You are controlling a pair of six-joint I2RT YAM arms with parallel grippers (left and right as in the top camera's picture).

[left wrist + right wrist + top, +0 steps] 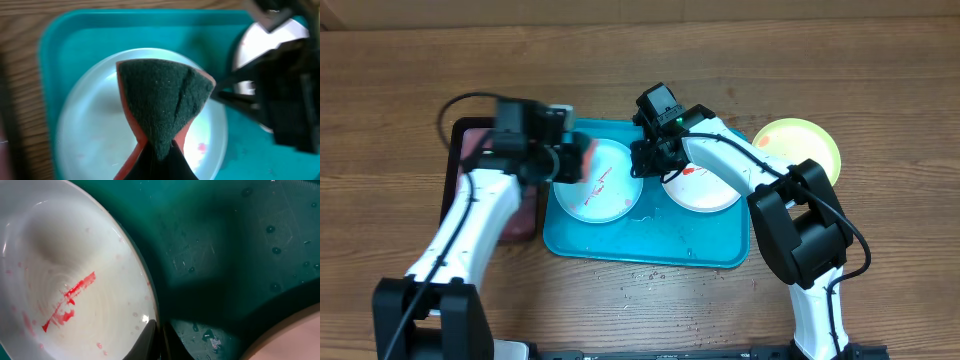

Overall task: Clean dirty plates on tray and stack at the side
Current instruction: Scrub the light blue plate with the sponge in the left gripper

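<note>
The teal tray (650,240) holds a light blue plate (610,205) with red smears and a white plate (712,195) with a red smear. A green-rimmed plate (805,145) lies on the table to the right of the tray. My left gripper (565,160) is shut on a red sponge with a dark green face (162,100), held over the light blue plate (95,130). My right gripper (645,162) is shut on that plate's right rim (145,287), with its jaws (159,335) pinching the edge. The tray floor (225,255) is wet.
A smaller black tray with a pinkish-red inside (525,215) lies just left of the teal tray, under my left arm. My right arm (285,90) reaches across the white plate (270,37). Wooden tabletop (650,310) surrounds both trays.
</note>
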